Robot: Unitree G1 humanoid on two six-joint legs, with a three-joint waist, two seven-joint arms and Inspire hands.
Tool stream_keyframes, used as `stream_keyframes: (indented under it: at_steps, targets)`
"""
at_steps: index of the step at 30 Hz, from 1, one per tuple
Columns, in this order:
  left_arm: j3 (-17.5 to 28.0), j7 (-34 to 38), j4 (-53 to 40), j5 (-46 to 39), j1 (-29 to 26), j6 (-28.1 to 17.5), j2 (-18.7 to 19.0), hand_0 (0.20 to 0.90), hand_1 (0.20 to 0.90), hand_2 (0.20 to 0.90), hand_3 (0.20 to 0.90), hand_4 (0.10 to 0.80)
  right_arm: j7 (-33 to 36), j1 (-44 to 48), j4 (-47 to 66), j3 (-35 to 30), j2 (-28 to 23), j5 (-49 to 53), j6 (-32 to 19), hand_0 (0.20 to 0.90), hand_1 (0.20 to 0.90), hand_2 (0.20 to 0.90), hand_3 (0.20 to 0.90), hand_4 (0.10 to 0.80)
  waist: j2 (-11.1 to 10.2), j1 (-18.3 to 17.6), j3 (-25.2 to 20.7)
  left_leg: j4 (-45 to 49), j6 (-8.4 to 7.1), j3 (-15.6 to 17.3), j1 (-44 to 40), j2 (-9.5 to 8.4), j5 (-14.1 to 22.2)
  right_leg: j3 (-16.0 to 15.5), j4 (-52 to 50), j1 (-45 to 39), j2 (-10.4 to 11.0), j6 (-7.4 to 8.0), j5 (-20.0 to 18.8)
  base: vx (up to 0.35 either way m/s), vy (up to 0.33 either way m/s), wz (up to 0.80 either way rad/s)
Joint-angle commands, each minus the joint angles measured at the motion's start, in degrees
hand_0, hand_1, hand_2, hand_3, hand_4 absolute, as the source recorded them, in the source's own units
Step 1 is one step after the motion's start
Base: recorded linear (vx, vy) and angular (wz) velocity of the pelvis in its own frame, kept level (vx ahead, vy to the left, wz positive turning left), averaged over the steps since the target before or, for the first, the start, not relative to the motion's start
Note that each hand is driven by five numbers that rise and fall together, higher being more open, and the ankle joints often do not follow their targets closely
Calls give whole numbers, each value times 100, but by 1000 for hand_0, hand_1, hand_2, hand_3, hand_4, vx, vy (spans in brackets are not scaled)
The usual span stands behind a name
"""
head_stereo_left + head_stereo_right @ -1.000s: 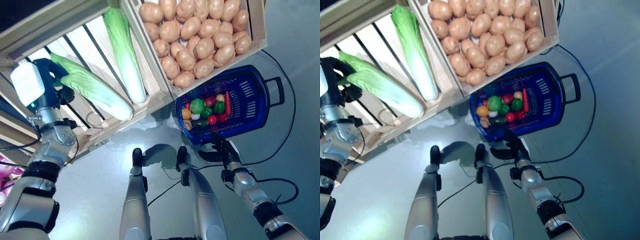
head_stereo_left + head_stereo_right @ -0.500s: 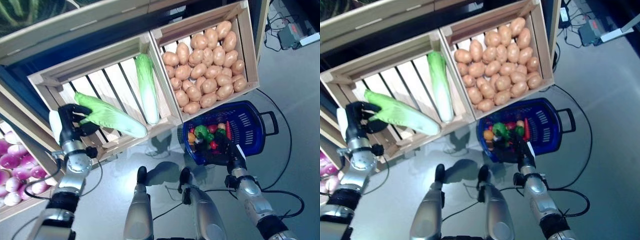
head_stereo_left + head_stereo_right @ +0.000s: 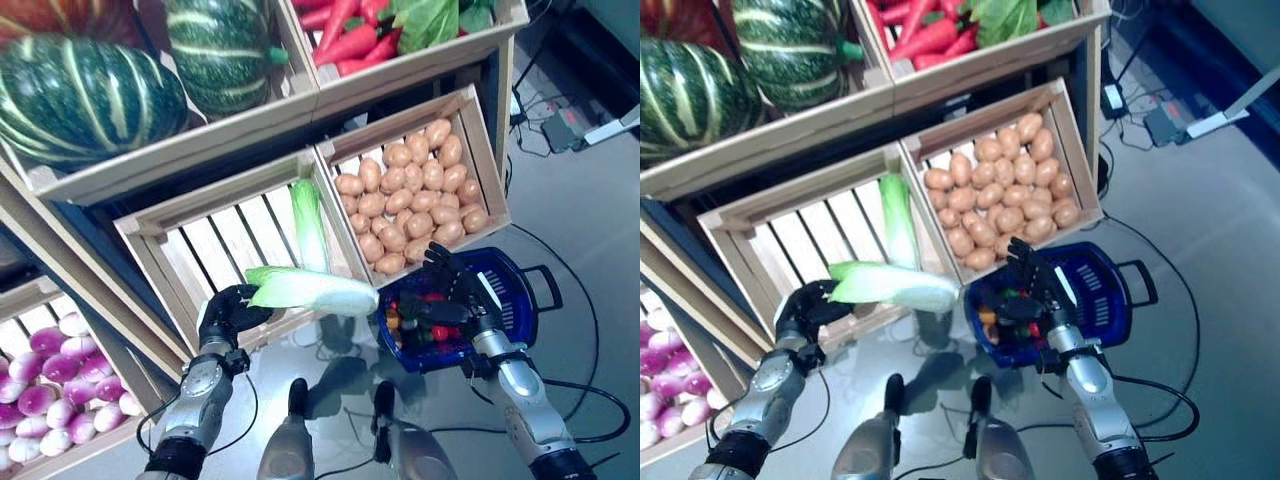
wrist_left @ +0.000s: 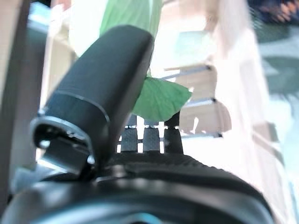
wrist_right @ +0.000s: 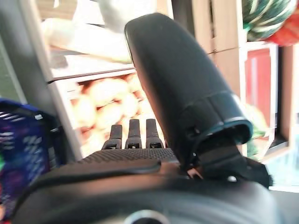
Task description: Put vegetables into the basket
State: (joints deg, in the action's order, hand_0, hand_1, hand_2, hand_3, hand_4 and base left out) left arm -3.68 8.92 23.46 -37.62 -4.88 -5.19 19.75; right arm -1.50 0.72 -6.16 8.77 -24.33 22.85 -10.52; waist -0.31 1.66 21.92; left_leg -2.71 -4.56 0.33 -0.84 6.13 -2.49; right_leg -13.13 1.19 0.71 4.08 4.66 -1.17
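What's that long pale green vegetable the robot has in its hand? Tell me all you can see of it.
It looks like a napa cabbage: long, with crinkled light green leaves at one end fading to a smooth whitish stalk end. The left hand is curled round its leafy end and holds it lying roughly level in the air, in front of the slatted wooden crate. Its white end points toward the blue basket. Nothing else seems to touch it. A second, similar cabbage lies in the crate.

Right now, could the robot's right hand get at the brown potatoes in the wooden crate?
Probably yes: the right hand hovers open over the blue plastic basket, and the brown potatoes lie uncovered just beyond.
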Motion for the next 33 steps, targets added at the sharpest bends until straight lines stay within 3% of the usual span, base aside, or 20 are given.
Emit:
stream_keyframes:
  at_steps: [1,13,16,20,27,33]
  targets:
    - [279,-364,-444,-722,58,-10,57,300,300,300,300,400,-179,-193,637,-60,-252,-114,-530,900,900,900,900,800,-271,-23,-894,54,-30,235,237,-158,-119,-203,160,-392,317,146,-61,41,-27,3]
    - [374,-604,-558,-2081,187,749,-306,300,300,300,300,400,-377,-126,897,40,-309,-101,-562,900,900,900,900,800,-287,-26,-1170,-189,10,315,-99,-140,-54,-158,381,-610,275,183,-116,11,-10,-1]
    - [337,-649,-560,-2035,168,787,-327,300,300,300,300,400,-486,-52,950,70,-323,59,-618,900,900,900,900,800,-287,-22,-1204,-206,20,320,-140,-137,-38,-148,381,-635,260,185,-104,8,-21,0]
    - [232,-730,-566,-1787,161,832,-320,300,300,300,300,400,-1158,70,1111,145,-265,971,-455,900,900,900,900,800,-290,1,-1250,-229,31,313,-212,-134,-4,-127,381,-666,253,195,-96,6,-18,0]
    - [-73,-835,-516,-1566,78,987,-301,300,300,300,300,400,-2304,465,1389,496,-77,2485,450,900,900,900,900,800,-279,117,-1313,-229,7,266,-241,-137,27,-155,381,-687,265,215,-110,0,0,0]
    - [-249,-934,-267,-1409,-28,1034,-334,300,300,300,300,400,-2363,780,1479,680,113,3039,1041,900,900,900,900,800,-274,174,-1390,-229,-12,254,-249,-135,45,-206,381,-700,288,228,-107,0,0,0]
